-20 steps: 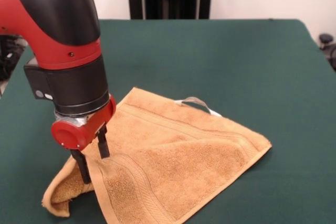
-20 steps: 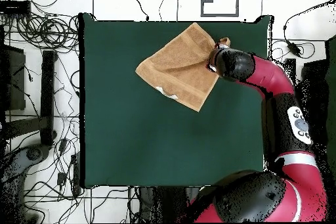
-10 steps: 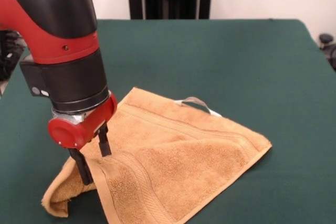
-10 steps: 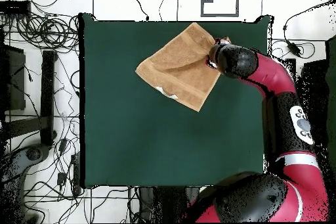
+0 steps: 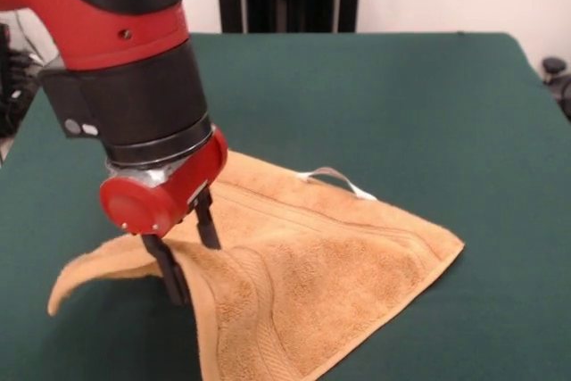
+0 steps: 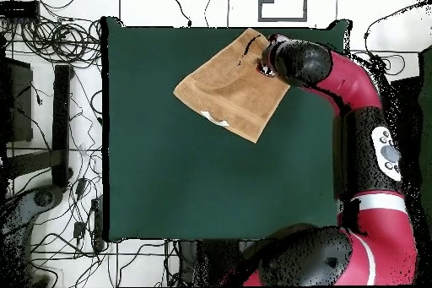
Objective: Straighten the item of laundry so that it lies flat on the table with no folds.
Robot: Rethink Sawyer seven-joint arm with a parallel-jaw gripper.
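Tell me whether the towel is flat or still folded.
Not flat. In the front view the gripper pinches a raised fold of the towel, and one corner flap hangs lifted off the table; the rest lies spread.

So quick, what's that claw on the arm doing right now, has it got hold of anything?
Gripper: closed, pinching a fold of the towel and holding that corner up off the table.
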